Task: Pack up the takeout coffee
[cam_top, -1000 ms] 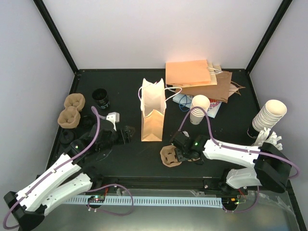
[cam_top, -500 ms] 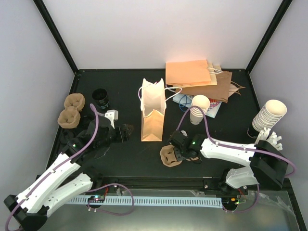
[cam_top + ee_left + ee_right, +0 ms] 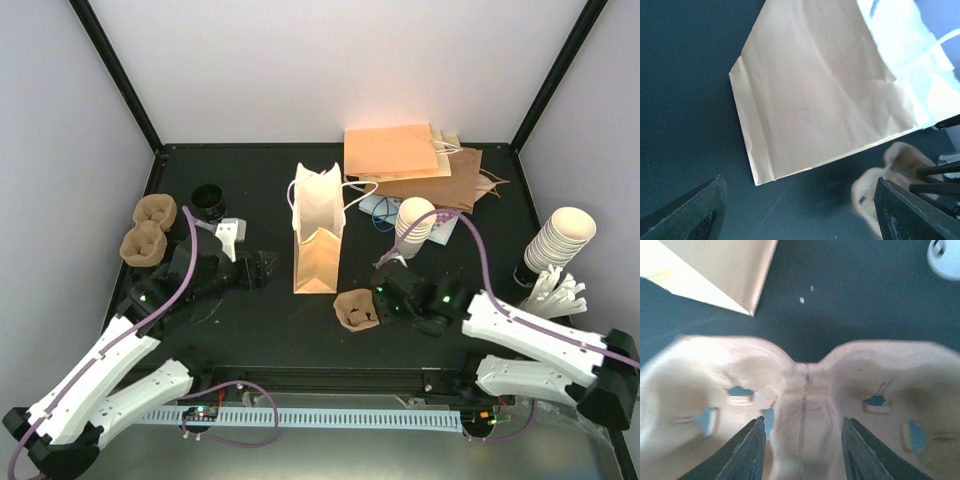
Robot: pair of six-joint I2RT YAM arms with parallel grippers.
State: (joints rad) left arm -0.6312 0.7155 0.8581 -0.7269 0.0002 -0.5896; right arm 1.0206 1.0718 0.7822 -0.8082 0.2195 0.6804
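At the centre of the bench (image 3: 270, 335): pale tan paper bag (image 3: 318, 235) standing upright, mouth facing up, white handle loops at the mouth. Just off its near right corner is a brown moulded-pulp two-cup carrier (image 3: 355, 310), sitting tilted. Right pincer (image 3: 380, 303) clamped on it. The wrist view has the two fingers (image 3: 752, 450) straddling the ridge between the cup wells, one pressed to each side. Carrier blurred there; cannot tell whether it is clear of the bench.

Left pincer (image 3: 262, 268) just beside the bag's near left edge, jaws spread wide, nothing between them. Its wrist view looks at the bag's flat side, with the carrier a pale blur past the bag's corner.

Black takeout coffee cup (image 3: 208, 203) stands upright at the far left, toward the back. It is well apart from the right pincer and from the bag. From above, mostly the round black top shows; little of the cup body can be made out. Just left of it is one more brown pulp two-cup carrier.

Back right: flat stack of orange and brown paper bags (image 3: 410, 160), handles trailing. In front of that, short stack of lidless white paper cups (image 3: 415, 225), leaning. Taller leaning stack of white cups (image 3: 558, 240) at the far right edge of the bench.
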